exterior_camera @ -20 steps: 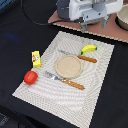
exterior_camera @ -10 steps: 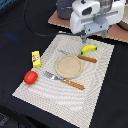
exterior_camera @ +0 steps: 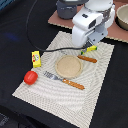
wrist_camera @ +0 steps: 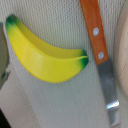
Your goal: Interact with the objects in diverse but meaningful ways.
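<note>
Pale woven placemat (exterior_camera: 60, 95) on black table: arm is hovering over the banana (wrist_camera: 46, 56), lying beside the knife (wrist_camera: 98, 52), seemingly lining up a grasp; finger opening unseen; next, descending squarely.

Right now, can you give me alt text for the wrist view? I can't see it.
A yellow banana with green tips lies on the pale woven placemat, in the upper left of the frame. Beside it runs a knife with an orange-brown riveted handle and metal blade. A gripper finger is visible at the left edge.
</note>
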